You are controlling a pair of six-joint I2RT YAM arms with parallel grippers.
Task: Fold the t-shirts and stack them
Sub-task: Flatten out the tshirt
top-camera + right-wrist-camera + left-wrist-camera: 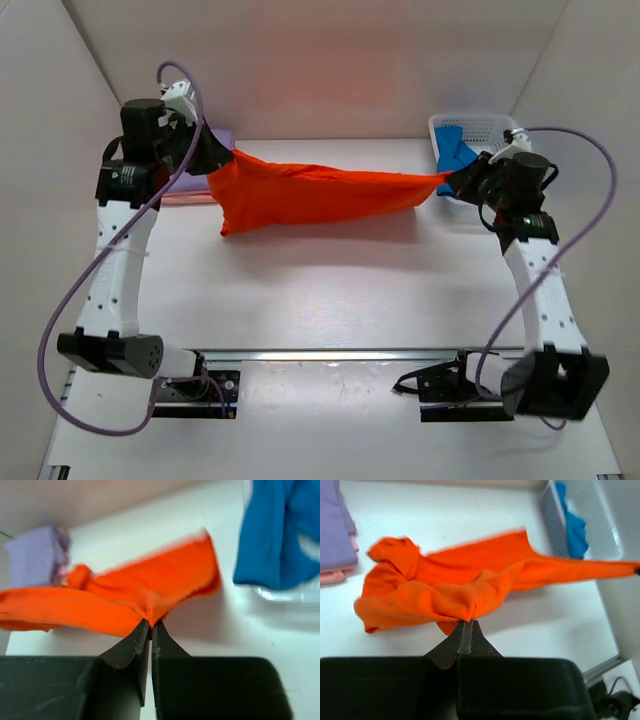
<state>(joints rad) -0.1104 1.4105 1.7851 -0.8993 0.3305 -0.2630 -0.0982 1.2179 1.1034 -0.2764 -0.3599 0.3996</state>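
Top external, shirt position: I have the orange t-shirt slung in the air between both arms, over the far half of the table, with its shadow on the surface below.
Long axis: it runs left to right, nearly level. The bulk is bunched at the left end, and it tapers to a thin twisted tip pointing right.
Low corner: one corner hangs at the near left, and I cannot tell whether it brushes the table.
Left end: the left gripper is pressed together on a gathered fold of the orange cloth, which is plain in the left wrist view.
Right end: the right gripper is pinching the narrow tip, with cloth wedged between its closed fingers.
Step in hand: I judge this to be the stretch-out before folding, since no part of this shirt is folded yet.
Next move: it calls for lowering the shirt onto bare table nearer me and flattening it. Both grips hold bunches rather than corners, so I expect to need a regrip at the shoulders or hem.
Stack: the lavender t-shirt lies on the pink t-shirt at the far left, just beside the left gripper. That is likely where this one goes.
Far right: the basket holds the blue t-shirt, just beyond the right gripper.
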